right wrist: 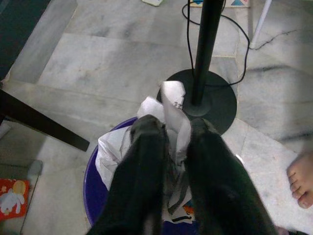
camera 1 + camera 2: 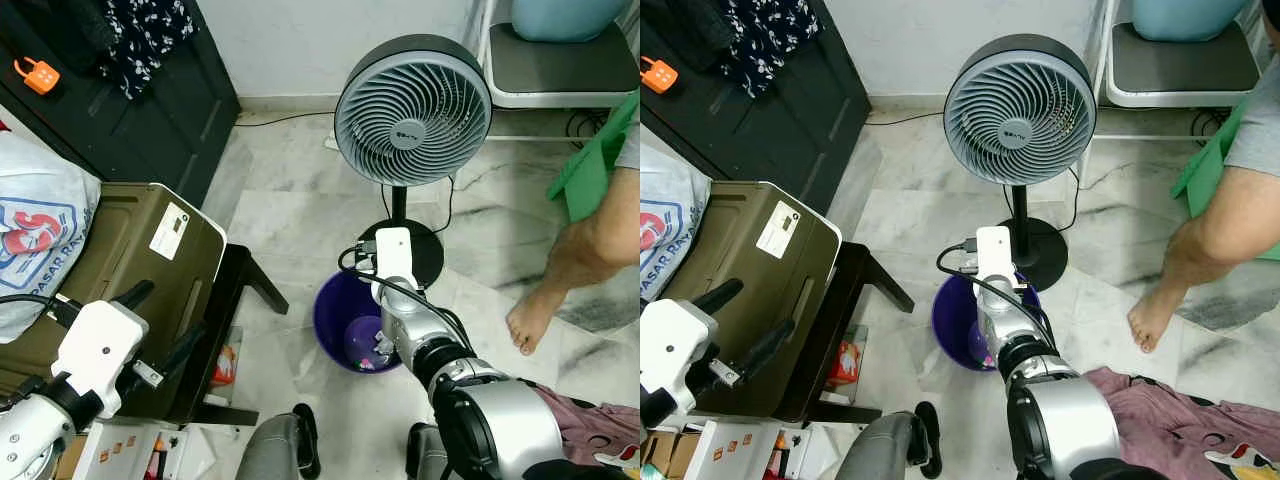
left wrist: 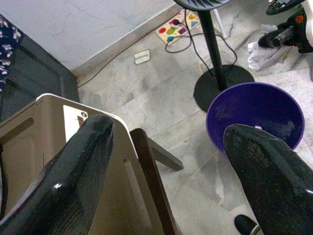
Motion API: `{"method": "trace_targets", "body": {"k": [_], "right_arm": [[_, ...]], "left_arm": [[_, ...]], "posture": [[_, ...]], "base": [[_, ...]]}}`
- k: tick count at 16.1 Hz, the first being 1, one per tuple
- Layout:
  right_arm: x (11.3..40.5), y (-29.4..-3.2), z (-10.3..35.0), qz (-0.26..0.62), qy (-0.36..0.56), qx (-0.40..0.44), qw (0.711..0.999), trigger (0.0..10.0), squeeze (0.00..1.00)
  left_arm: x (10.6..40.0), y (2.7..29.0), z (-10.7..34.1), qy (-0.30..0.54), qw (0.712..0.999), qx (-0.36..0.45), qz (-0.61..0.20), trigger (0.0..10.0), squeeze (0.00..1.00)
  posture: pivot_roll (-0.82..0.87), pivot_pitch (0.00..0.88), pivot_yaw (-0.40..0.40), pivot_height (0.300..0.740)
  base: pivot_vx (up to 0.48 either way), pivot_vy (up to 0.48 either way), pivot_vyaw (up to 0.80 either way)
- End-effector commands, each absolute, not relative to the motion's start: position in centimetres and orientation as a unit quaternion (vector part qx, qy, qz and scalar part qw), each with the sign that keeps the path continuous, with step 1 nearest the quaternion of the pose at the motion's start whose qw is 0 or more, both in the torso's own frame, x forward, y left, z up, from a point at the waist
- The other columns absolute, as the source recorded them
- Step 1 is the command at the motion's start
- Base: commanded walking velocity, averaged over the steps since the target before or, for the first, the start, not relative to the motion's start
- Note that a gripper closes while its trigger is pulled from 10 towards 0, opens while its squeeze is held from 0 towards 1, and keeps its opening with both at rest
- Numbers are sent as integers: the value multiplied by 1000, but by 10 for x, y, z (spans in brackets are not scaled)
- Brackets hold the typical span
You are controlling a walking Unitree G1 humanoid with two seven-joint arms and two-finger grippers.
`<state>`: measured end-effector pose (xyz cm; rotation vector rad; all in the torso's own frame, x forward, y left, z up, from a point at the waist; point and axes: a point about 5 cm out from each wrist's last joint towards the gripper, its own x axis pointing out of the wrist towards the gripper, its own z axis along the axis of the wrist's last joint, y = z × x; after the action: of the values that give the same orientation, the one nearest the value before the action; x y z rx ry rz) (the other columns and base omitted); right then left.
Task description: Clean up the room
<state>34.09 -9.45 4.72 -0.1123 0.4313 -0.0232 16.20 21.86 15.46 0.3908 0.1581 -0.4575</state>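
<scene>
My right gripper (image 1: 173, 126) is shut on a crumpled white wad of paper or plastic (image 1: 168, 105). It hangs just above the purple bin (image 1: 93, 183), which stands on the marble floor by the fan's base. From the head, my right arm (image 2: 400, 300) reaches down over the bin (image 2: 335, 310), where some trash lies at the bottom. My left gripper (image 2: 162, 325) is open and empty, held over the brown case (image 2: 130, 260) to the left of the bin (image 3: 254, 112).
A standing fan (image 2: 412, 110) rises right behind the bin. A person's bare leg and foot (image 2: 560, 280) are at the right. The brown case rests on a black stool (image 2: 245, 285). A plastic bag (image 2: 35, 230), pink clothing (image 2: 590, 420) and a shoe (image 2: 305, 435) lie nearby.
</scene>
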Motion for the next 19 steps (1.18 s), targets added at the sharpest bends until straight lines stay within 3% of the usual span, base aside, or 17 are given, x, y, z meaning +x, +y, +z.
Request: {"method": "trace_targets", "body": {"k": [1,11,15,19], "right_arm": [[341,-85,48,-2,215,-50,975,10000,1000],[346,-81,57,14,197,-42,979,10000,1000],[346,-67,65,112,158,-50,980,10000,1000],[327,-59,82,251,93,-22,963,10000,1000]], "left_arm": [[161,225,155,87,953,198,-214,10000,0],[170,222,151,78,955,191,-212,10000,0],[195,205,148,32,964,170,-201,10000,0],[228,178,157,-34,970,148,-190,10000,0]], "posture": [[197,235,213,740],[180,198,194,740],[99,116,141,740],[23,10,91,740]], "base": [[0,0,0],[0,0,0],[0,0,0],[0,0,0]]}}
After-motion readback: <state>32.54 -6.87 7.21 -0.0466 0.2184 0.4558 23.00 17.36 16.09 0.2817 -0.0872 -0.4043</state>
